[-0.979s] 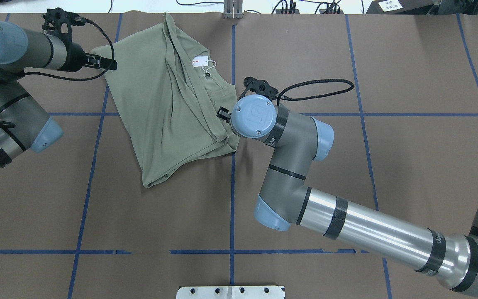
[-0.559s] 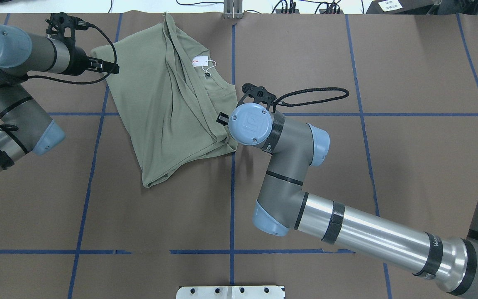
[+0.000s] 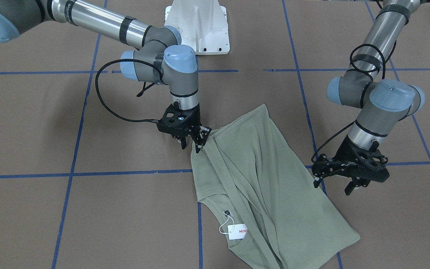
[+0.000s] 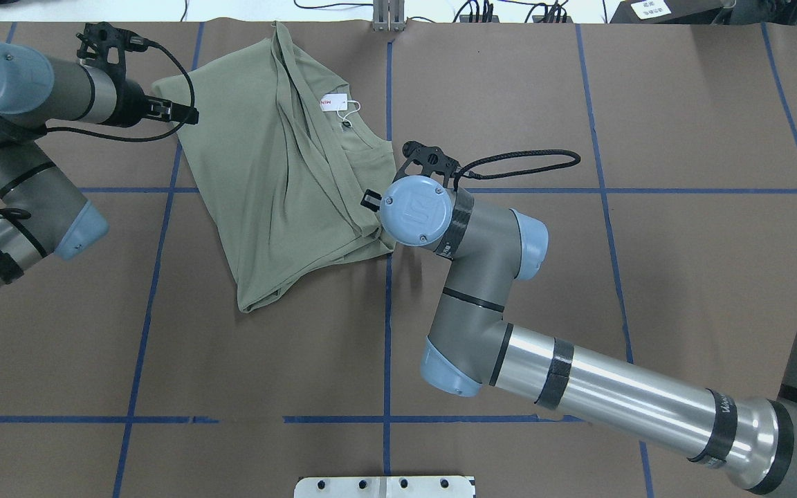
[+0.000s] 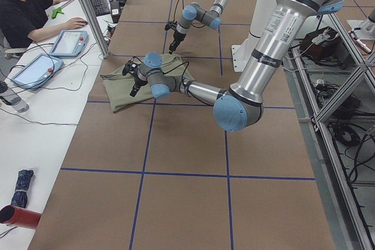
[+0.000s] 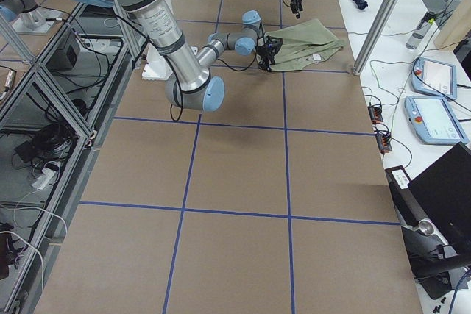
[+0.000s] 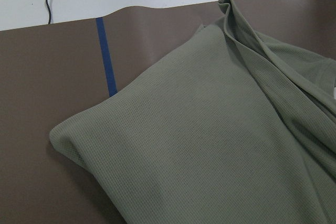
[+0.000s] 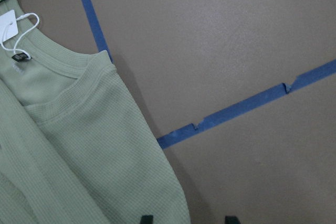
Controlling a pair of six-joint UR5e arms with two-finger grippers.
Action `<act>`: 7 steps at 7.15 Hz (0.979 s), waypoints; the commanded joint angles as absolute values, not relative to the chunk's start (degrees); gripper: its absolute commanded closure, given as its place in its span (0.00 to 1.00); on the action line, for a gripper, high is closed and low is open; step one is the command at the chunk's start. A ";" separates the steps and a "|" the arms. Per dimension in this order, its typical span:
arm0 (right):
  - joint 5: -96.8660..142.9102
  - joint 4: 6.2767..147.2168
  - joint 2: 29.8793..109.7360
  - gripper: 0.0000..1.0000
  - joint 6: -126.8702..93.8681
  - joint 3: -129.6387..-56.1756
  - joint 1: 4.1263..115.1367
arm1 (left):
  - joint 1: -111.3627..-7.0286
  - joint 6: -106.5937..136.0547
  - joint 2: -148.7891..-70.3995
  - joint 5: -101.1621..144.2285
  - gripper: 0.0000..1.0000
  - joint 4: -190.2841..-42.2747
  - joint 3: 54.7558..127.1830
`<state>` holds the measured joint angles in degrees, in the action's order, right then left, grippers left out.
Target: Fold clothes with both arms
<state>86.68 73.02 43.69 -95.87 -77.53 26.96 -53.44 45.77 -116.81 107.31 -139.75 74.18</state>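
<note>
Checked against a second ago: barely any change. Tracked a small creep of the right hand (image 3: 190, 147) back toward the base along the edge of the shirt (image 3: 271, 186) (seen as a wrist shift in the overhead view; no disturbance of the cloth). Found it spread, not pinching: in its wrist view, straddling the folded edge, half over knit, half over bare desk (image 3: 88, 209). Same story for the left hand (image 3: 332, 188): nudged slightly, spread wide, hovering at the opposite side edge near a corner, nothing between the fingers; can't tell whether touching. Placing the shirt between the two hands, flat on the desk, already folded narrower with strips of cloth running down its middle, collar and hang tag (image 3: 237, 231) further out from the right hand, away from the base. Reading this as lining up for a grab, not a fold in progress. Means no progress on the cloth itself yet; next needs the right hand to close on its edge. Worth watching the right side: several layers stacked there, easy to catch only the top one.
</note>
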 commanded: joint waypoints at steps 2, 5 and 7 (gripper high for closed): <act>86.48 72.86 43.59 0.50 -95.89 -77.52 26.72 | -53.44 45.70 -116.81 107.31 0.00 -139.75 74.09; 85.08 72.86 43.68 0.52 -95.98 -77.52 25.67 | -53.44 45.62 -116.81 107.31 0.00 -139.75 74.00; 84.99 72.86 43.77 0.60 -95.98 -77.43 25.49 | -53.44 45.53 -116.81 107.23 0.00 -139.75 74.00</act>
